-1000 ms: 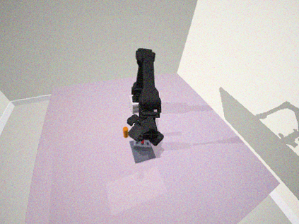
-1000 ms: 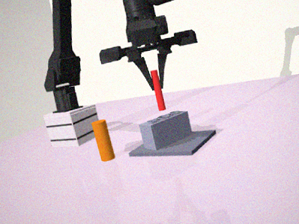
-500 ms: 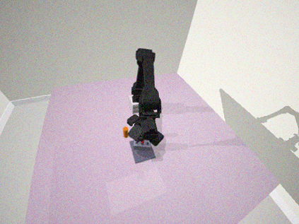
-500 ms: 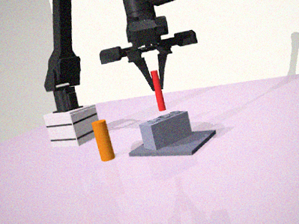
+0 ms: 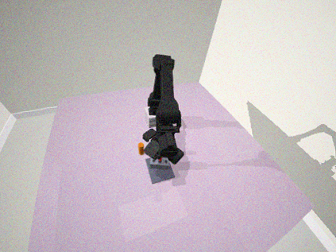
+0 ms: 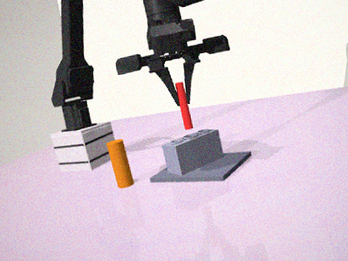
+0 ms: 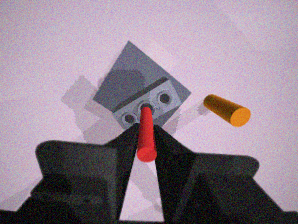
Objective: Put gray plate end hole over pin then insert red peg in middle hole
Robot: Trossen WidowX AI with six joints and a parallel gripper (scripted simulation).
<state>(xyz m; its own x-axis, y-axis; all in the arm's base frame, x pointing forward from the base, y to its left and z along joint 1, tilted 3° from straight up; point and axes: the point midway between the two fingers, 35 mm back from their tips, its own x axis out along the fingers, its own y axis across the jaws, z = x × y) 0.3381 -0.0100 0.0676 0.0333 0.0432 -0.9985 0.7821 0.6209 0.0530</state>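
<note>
Red peg (image 5: 160, 160) (image 6: 184, 105) (image 7: 146, 135) is gripped in our hand (image 5: 161, 158) (image 6: 184, 103) (image 7: 146, 128), almost upright above the middle of the gray plate (image 5: 154, 164) (image 6: 199, 152) (image 7: 145, 102). We judge that its long axis must meet the middle hole squarely before we go down.

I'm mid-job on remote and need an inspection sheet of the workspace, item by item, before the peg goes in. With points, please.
Surface: pink-lilac table top (image 5: 86, 172) (image 6: 71, 236) (image 7: 40, 40), faint reflections; no damage seen.
Plate: gray plate (image 6: 201, 152) (image 7: 150, 97) on the dark base (image 5: 162, 176) (image 6: 226, 171) (image 7: 129, 57), looks level.
Peg: red peg (image 6: 184, 108) (image 7: 146, 135) held above the plate, not inserted.
Clutter: orange cylinder (image 5: 141, 148) (image 6: 120, 164) (image 7: 227, 110) upright beside the base.
Gripper: gripper (image 6: 183, 103) (image 7: 146, 128) shut on the peg.
Cables: nothing seen.
Surroundings: pale walls; striped white block (image 6: 71, 153) under the arm.
</note>
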